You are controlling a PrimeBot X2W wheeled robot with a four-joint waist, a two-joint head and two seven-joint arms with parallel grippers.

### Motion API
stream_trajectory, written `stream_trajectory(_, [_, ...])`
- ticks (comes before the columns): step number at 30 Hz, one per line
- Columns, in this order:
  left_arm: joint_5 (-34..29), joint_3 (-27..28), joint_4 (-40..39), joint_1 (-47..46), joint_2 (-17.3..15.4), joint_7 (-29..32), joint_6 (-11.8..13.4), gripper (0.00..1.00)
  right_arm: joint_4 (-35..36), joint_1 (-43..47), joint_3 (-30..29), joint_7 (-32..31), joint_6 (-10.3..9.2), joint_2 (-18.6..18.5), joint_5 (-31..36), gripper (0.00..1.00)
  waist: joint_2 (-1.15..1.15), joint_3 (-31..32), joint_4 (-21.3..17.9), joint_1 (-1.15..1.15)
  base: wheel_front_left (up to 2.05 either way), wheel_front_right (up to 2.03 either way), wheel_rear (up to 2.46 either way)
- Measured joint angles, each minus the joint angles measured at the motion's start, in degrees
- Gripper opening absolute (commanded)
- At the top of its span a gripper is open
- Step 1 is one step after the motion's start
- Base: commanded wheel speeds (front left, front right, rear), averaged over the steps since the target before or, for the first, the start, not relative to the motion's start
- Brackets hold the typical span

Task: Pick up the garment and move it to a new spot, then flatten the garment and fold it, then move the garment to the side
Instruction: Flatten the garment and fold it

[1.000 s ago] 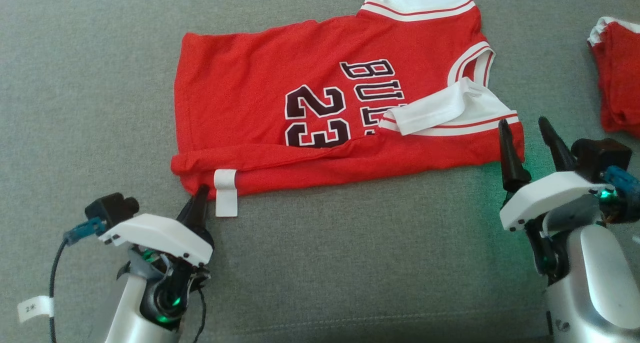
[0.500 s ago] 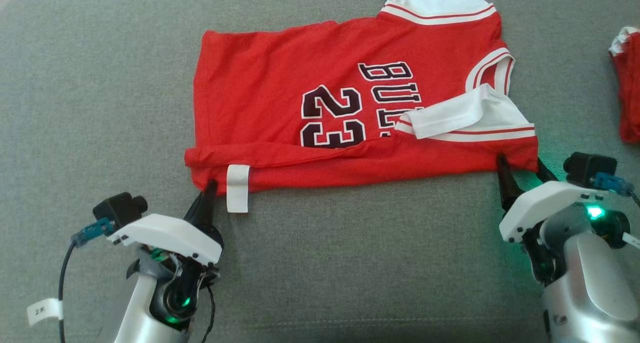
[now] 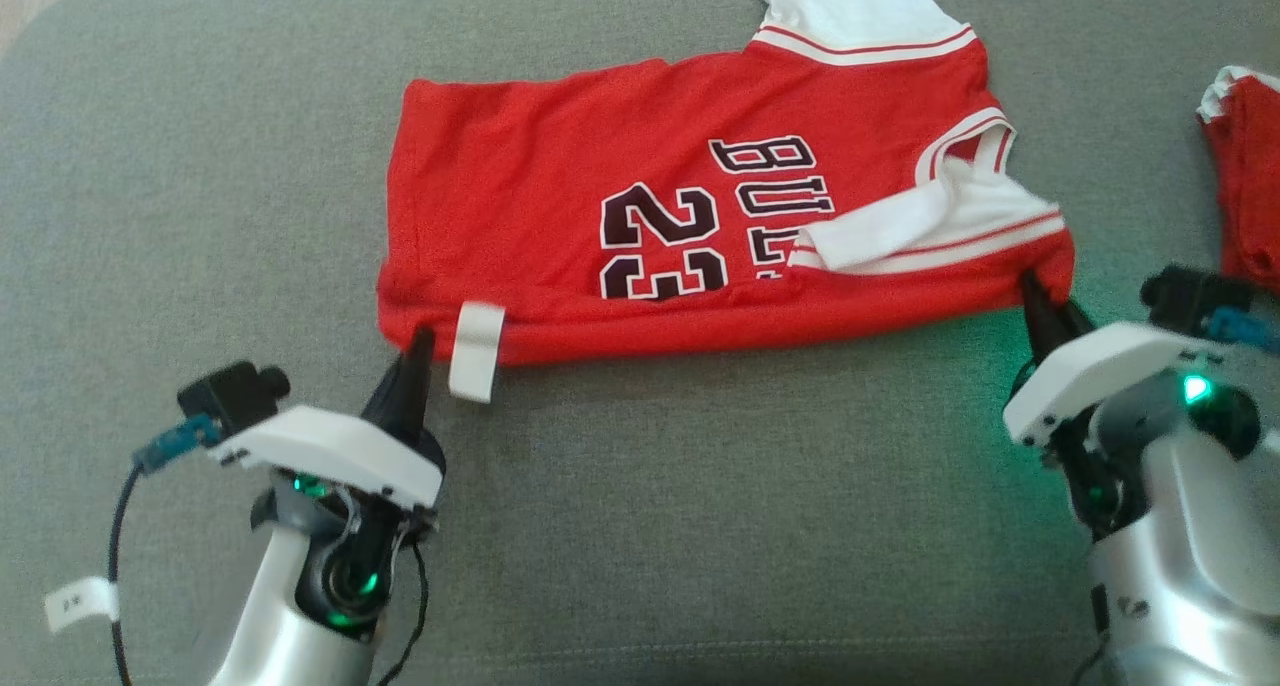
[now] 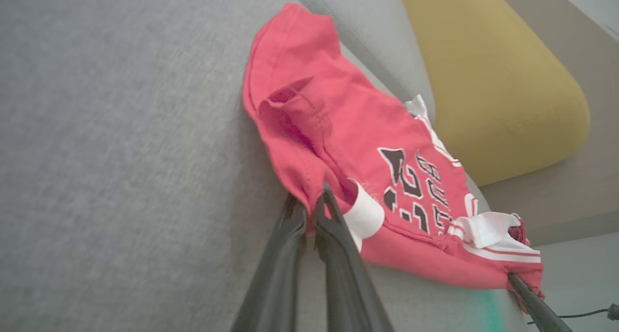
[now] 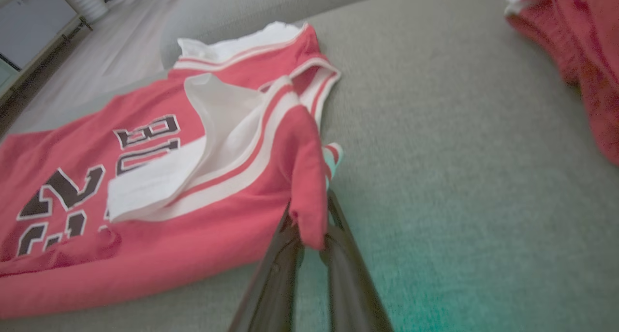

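You have two red garments: jersey [image 3: 550,196], bundle [image 3: 1245,196]. Two grippers: left gripper [image 3: 419,341], right gripper [image 3: 1032,294]. One yellow cushion [image 4: 493,80].

Soft, even light is spread over the scene. No hard shadows are cast on the grey cushion [image 3: 650,486], only a thin dark line under the near edge of the jersey [image 3: 600,196]. A green glow is thrown onto the fabric beside the right hand [image 3: 1045,301] by a lamp [image 3: 1192,389] on its wrist, and is repeated as a teal tint in the right wrist view. That view is smeared by motion blur. Both wrist views are stretched toward their edges, and the dark fingers [image 4: 285,274] at the bottom are out of focus.
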State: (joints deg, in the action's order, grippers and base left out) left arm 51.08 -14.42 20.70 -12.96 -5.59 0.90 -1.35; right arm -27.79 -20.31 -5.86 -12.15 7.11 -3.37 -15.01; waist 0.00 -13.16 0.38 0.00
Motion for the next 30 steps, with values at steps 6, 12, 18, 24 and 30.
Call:
stream_trajectory(6, [-0.2,-0.4,-4.5,-1.9,-0.7,0.1,-0.2,0.0,5.2,-1.0,0.9,-3.8,0.0,-1.2,-2.5,0.0,0.0,0.8,-0.2,0.0,0.0,0.0,0.0])
stream_trajectory(12, [-0.6,-1.6,-9.1,-0.7,-1.4,1.3,-0.2,0.0,10.1,0.4,-0.2,-7.7,0.0,-1.3,-6.9,0.0,0.0,1.5,-0.3,0.0,0.0,0.0,0.0])
stream_trajectory(18, [-0.6,-1.7,-15.5,5.4,-4.0,3.1,1.2,0.0,14.6,6.8,-2.6,-11.9,0.0,-1.4,-8.6,0.0,0.0,1.7,0.1,0.0,0.0,0.0,0.0])
stream_trajectory(24, [-0.4,-1.5,-18.7,10.7,-5.0,4.1,2.7,0.0,22.5,13.8,-2.8,-12.7,0.0,-1.3,-8.7,0.0,0.0,1.7,0.7,0.0,0.0,0.0,0.0])
stream_trajectory(30, [0.7,-1.5,-17.5,14.2,-5.0,4.1,3.4,0.0,26.1,20.7,-2.9,-12.6,0.0,0.0,-8.1,0.0,0.0,1.7,0.2,0.0,0.0,0.0,0.0])
